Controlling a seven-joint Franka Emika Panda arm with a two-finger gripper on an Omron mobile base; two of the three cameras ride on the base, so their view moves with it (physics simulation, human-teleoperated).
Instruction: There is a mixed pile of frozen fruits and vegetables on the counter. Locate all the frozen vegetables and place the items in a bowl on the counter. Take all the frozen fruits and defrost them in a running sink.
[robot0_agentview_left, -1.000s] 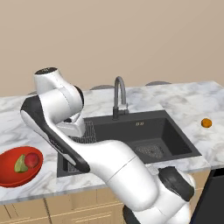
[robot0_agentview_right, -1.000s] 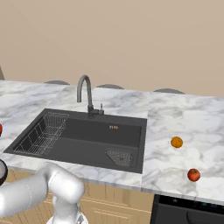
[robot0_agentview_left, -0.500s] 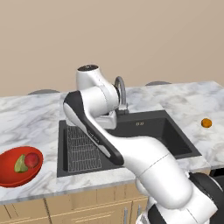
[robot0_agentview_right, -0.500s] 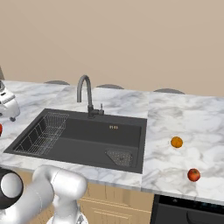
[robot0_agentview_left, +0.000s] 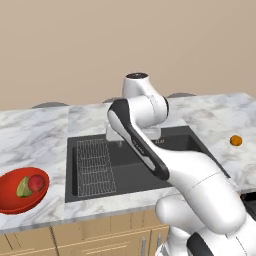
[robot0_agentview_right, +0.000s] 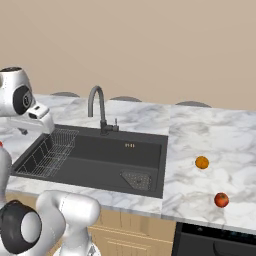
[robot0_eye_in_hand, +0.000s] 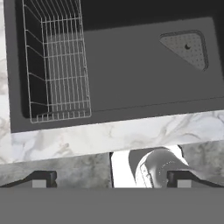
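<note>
Our gripper (robot0_eye_in_hand: 111, 178) hangs wide open and empty over the sink (robot0_agentview_right: 100, 155), while the orange ball (robot0_agentview_right: 202, 162) we need lies well off to its right on the counter (robot0_agentview_right: 220, 145).

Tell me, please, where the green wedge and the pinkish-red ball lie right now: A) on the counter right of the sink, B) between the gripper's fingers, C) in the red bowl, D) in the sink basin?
C: the green wedge and pinkish-red ball sit side by side inside the red bowl on the counter left of the sink.
</note>
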